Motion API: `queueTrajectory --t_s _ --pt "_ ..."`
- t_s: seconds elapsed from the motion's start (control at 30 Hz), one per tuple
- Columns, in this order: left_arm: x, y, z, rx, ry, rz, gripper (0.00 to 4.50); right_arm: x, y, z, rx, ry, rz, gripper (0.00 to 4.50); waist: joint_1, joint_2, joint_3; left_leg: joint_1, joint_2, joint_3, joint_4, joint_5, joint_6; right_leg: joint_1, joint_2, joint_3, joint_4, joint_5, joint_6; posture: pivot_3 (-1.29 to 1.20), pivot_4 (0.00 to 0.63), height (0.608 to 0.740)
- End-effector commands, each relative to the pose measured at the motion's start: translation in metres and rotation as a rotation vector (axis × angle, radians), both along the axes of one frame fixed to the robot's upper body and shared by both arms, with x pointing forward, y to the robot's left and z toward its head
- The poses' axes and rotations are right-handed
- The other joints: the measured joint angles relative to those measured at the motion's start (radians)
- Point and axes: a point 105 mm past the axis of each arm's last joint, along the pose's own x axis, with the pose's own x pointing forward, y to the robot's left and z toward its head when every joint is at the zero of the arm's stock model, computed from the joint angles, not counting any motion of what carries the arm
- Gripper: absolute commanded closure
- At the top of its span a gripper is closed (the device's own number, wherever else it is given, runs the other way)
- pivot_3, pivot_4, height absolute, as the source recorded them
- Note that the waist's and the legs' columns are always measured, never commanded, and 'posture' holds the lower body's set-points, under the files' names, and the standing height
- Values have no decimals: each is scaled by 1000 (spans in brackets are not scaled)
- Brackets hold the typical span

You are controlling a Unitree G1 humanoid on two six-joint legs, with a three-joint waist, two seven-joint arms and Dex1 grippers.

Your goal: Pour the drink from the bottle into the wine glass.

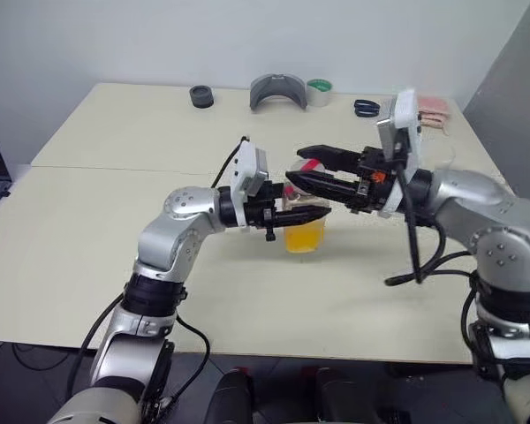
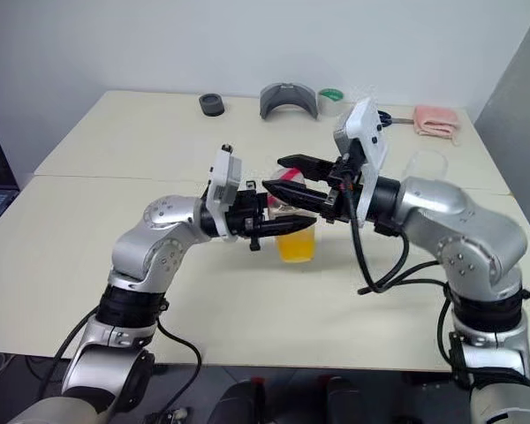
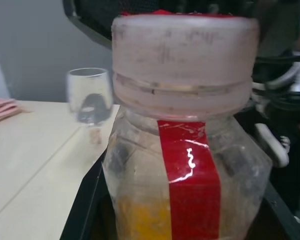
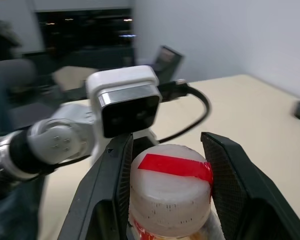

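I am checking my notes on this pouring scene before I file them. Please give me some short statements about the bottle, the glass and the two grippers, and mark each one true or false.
1. The left gripper holds the bottle by its body. True.
2. The right gripper has its fingers on either side of the bottle's cap. True.
3. The wine glass is full of orange drink. False: it looks empty; the drink is in the bottle.
4. The wine glass lies on its side. False: it stands upright on the table.
5. The cap is already off. False: it sits on the bottle.
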Motion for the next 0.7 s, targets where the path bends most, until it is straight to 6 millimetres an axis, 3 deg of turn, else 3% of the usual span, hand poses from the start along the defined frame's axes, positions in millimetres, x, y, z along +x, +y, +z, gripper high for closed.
queueTrajectory --t_s 0.03,0.17,0.2,0.33,0.37,0.57,0.7 --pt "-38 -8 21 -20 -69 -172 2730 -4 4 8 -48 -22 205 2674 0 0 0 0 0 0 0 0 0 0 0 0 0 0 0 0 150 740" --pt "-37 -8 27 -25 -78 -150 2730 9 12 7 -83 -58 266 2674 1 0 0 1 0 0 1 0 0 1 0 -1 0 0 0 0 150 740" --pt "-34 -8 28 -26 -79 -131 2730 11 11 8 -80 -55 272 1943 3 0 0 1 0 0 1 0 0 1 0 -1 0 0 0 0 150 740" --pt "-20 -2 28 -30 -101 -31 2730 16 -5 6 -82 -24 238 678 9 0 0 0 0 -1 1 0 0 1 -1 -2 0 0 0 0 150 740" --pt "-17 -1 28 -33 -105 -5 2730 15 -11 5 -84 -13 215 191 12 0 0 0 1 -1 1 0 0 1 -2 -2 0 0 0 0 150 740" --pt "-4 6 23 -47 -101 99 2730 7 -39 1 -49 11 -6 86 11 0 0 -1 1 -1 2 0 0 1 -5 -1 0 0 0 0 150 740" --pt "6 7 17 -53 -94 140 2730 -2 -40 1 8 -10 -164 86 5 0 0 -1 0 -2 1 0 0 1 -3 -1 0 0 0 0 150 740"
